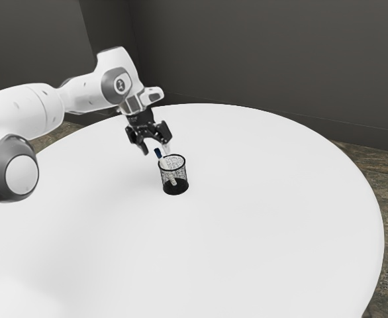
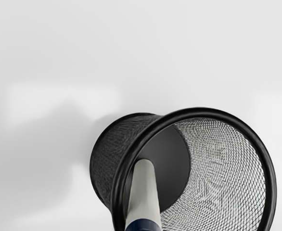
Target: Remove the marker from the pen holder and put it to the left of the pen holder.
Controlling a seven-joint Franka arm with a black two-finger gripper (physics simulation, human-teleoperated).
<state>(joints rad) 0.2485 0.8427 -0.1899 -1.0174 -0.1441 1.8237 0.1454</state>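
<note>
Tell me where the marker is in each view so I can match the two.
Exterior view: the marker leans in the pen holder, just left of picture center, blue end up.
Wrist view: its pale length points into the holder; its blue part meets the picture's edge.
Shared landmark: the holder's round black rim.

Place: an indoor room; home, office or lab, I cannot tell
Walls [image 1: 267, 59]: plain dark grey, across the top of the exterior view, with a corner at upper left
Skirting [image 1: 366, 137]: dark, along the wall's foot at right
Floor [image 1: 359, 159]: mottled brown, like stone or wood, at the right edge
Table [image 1: 260, 238]: round, smooth, white, centre to bottom
Office hint: black mesh pen holder [image 1: 175, 188] near the centre
Lab hint: white robot arm [image 1: 32, 109] at left
</note>
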